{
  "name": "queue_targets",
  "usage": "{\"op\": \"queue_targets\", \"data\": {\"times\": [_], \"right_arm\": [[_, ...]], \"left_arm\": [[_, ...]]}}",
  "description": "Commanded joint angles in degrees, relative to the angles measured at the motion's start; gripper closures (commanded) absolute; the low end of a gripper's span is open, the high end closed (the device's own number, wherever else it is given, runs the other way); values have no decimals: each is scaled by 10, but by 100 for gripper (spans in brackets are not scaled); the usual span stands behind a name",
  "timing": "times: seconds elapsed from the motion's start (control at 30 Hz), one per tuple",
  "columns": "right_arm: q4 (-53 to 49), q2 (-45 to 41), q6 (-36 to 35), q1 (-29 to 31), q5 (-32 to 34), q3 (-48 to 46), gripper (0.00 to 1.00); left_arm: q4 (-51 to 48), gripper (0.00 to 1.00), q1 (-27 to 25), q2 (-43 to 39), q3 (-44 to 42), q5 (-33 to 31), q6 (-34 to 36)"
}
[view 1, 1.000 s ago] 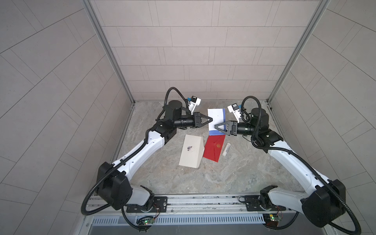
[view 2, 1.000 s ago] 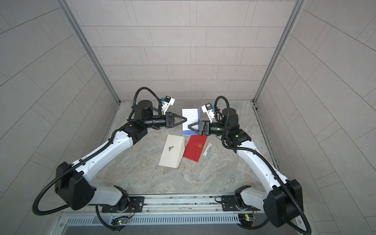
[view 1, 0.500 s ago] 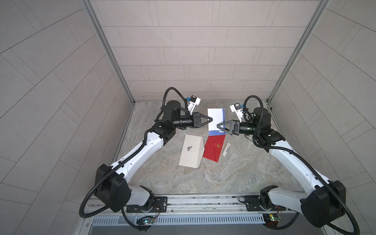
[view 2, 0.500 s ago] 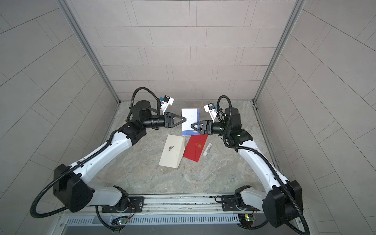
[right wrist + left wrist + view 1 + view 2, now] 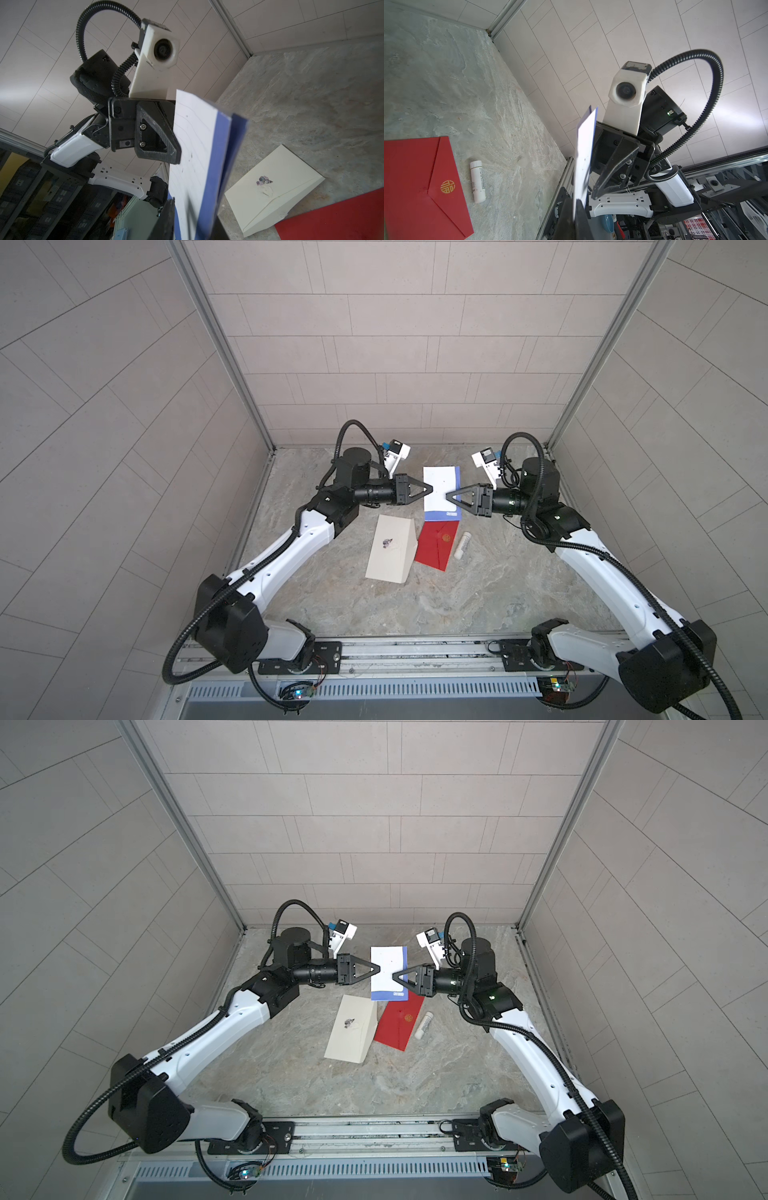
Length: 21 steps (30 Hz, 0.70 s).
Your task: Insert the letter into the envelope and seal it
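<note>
The letter (image 5: pixel 440 493), a white sheet folded in a blue cover, hangs in the air at the back middle in both top views (image 5: pixel 388 973). My left gripper (image 5: pixel 431 489) is shut on its left edge, seen close in the left wrist view (image 5: pixel 578 202). My right gripper (image 5: pixel 447 494) is open around the opposite edge, its jaws apart on either side of the letter (image 5: pixel 195 145). Below on the table lie a cream envelope (image 5: pixel 390 547) with a small purple mark and a red envelope (image 5: pixel 436 545) with a gold seal, side by side.
A white glue stick (image 5: pixel 462 545) lies just right of the red envelope (image 5: pixel 415 187). Tiled walls close in the marble table on three sides. The arms' base rail (image 5: pixel 415 655) runs along the front edge.
The right gripper has shifted a little to the right, its jaws still apart around the letter's right edge. The left gripper and the letter have moved slightly toward the front.
</note>
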Motion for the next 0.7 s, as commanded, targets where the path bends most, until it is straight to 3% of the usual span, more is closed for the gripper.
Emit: {"op": "queue_targets", "data": {"times": [0.0,0.07,0.17,0.23,0.3,0.43,0.67], "right_arm": [[-23,5,-19,9,39,7,91],[-44,12,-36,20,75,8,99],[-91,28,-78,63,165,7,100],[-103,49,-93,100,218,-5,100],[-96,77,-97,133,244,-22,100],[-95,156,-113,186,271,-29,100],[-133,275,-108,202,303,17,100]], "left_arm": [[-14,100,2,0,-5,-8,20],[-25,100,3,0,-7,-26,31],[-73,72,22,-7,-24,-103,43],[-120,46,49,-19,-49,-188,37],[-173,36,75,-27,-78,-258,26],[-287,35,114,-16,-126,-361,-8],[-368,37,110,73,-131,-359,68]]}}
